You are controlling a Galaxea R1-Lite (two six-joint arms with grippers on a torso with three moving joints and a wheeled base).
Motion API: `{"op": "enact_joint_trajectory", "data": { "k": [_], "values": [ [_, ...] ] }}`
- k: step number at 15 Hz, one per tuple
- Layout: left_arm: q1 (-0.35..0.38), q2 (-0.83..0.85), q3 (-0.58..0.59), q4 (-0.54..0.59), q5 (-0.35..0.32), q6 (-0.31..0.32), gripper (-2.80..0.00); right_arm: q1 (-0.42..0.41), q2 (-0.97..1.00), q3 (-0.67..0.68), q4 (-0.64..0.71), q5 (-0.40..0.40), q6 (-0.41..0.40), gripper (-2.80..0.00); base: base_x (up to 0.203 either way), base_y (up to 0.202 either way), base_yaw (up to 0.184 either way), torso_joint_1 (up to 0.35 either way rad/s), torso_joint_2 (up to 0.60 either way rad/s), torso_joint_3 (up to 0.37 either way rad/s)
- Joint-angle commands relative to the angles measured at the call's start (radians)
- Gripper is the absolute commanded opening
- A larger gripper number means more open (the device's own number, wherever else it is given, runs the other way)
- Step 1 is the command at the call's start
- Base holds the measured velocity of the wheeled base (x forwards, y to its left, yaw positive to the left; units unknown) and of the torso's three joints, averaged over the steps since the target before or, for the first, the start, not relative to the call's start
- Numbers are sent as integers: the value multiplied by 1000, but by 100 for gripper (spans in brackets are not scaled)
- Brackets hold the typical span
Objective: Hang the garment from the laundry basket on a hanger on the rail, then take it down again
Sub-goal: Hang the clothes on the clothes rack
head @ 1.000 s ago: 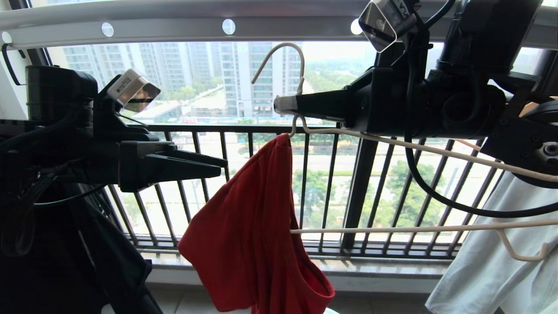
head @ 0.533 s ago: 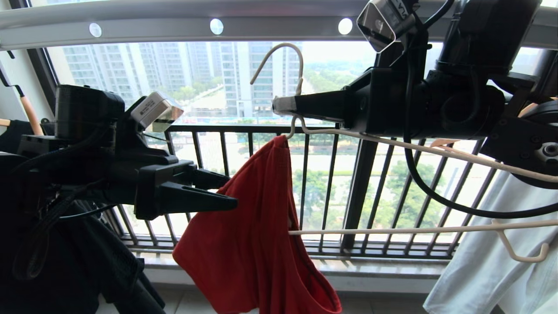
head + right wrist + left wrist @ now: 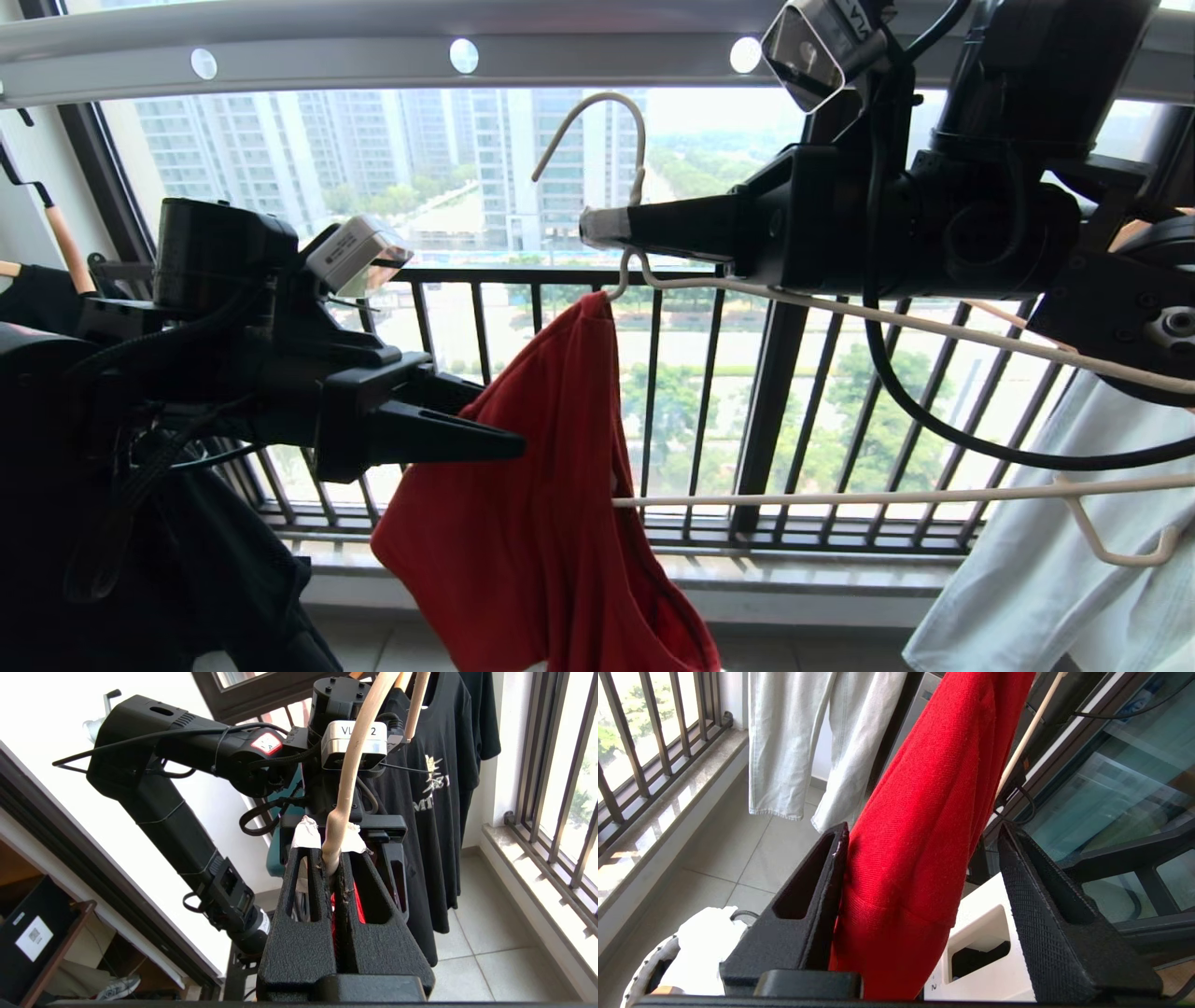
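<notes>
Balcony setting: black railing of vertical bars point(image 3: 653, 392) across the far side, tower blocks beyond. Long grey metal rail with round white holes point(image 3: 373, 58) runs along the top. Black T-shirt point(image 3: 434, 788) hangs at left, pale grey garment point(image 3: 1046, 579) at right. Red short-sleeved T-shirt point(image 3: 541, 523) hangs bunched from the left end of the thin cream-white wire hanger point(image 3: 840, 313), centre of scene. Hanger's hook is below the rail, not on it. Right gripper point(image 3: 597, 227), high at centre, is clamped tight on the hanger's neck just under the hook. Left gripper point(image 3: 920, 868), lower left, has its jaws spread apart either side of a fold of the red shirt; one finger point(image 3: 808, 905) touches the cloth, the other stands clear. White object point(image 3: 705, 947) lies on the floor tiles below.
</notes>
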Motion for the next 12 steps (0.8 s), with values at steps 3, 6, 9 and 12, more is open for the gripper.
{"op": "enact_joint_trajectory", "data": {
  "k": [3, 6, 9, 12],
  "values": [
    [-1, 1, -1, -2, -7, 2, -280, 0, 0, 0, -3, 5, 2, -280, 0, 0, 0, 0, 0, 0],
    [-1, -2, 1, -1, -7, 4, -280, 0, 0, 0, -3, 5, 2, -280, 0, 0, 0, 0, 0, 0],
    [-1, -4, 1, -2, -7, 4, -280, 0, 1, 0, -3, 4, 2, -280, 0, 0, 0, 0, 0, 0],
    [-1, -5, 1, -2, -7, 5, -280, 0, 1, 3, -5, 3, -1, -280, 0, 0, 0, 0, 0, 0]
  ]
}}
